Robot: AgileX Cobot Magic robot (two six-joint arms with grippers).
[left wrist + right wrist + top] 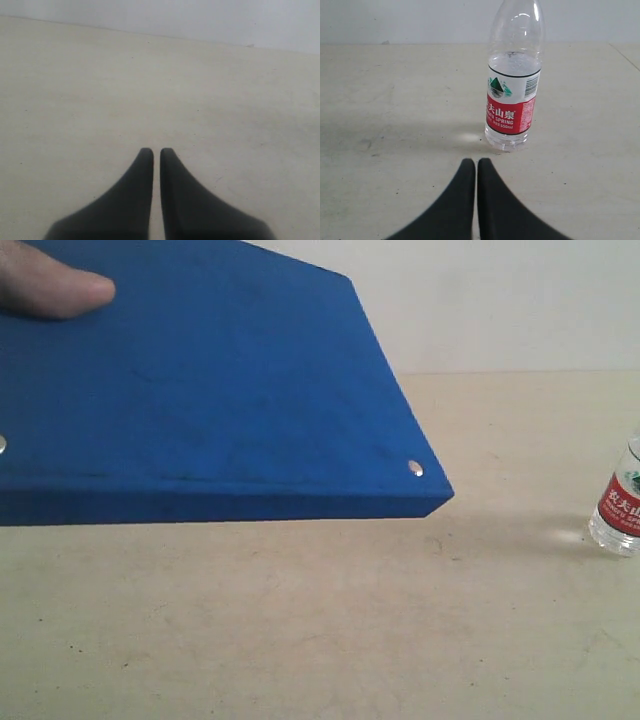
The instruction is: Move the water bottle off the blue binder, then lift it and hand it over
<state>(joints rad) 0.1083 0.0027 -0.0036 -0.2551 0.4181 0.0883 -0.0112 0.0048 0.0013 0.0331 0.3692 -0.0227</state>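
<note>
A: Closest up, the blue binder (220,390) sits tilted, a finger (55,285) on its cover.
B: And the water bottle (512,90)?
A: Upright on the table (300,640), well apart from the binder. Its red label reads "SPRING". The left gripper (156,152) and right gripper (475,162) are both closed and empty.

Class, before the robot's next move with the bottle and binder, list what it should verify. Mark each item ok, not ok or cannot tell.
1. Water bottle off the blue binder: ok. It stands upright on the table, apart from the binder.
2. Bottle capped: cannot tell. Its top is out of frame in every view.
3. Right claw free: ok. It is shut, empty, and faces the bottle without touching it.
4. Left claw free: ok. It is shut with nothing held.
5. Binder held by a claw: not ok. Neither claw is on it.
6. People clear of the binder: not ok. A finger rests on its far edge.
</note>
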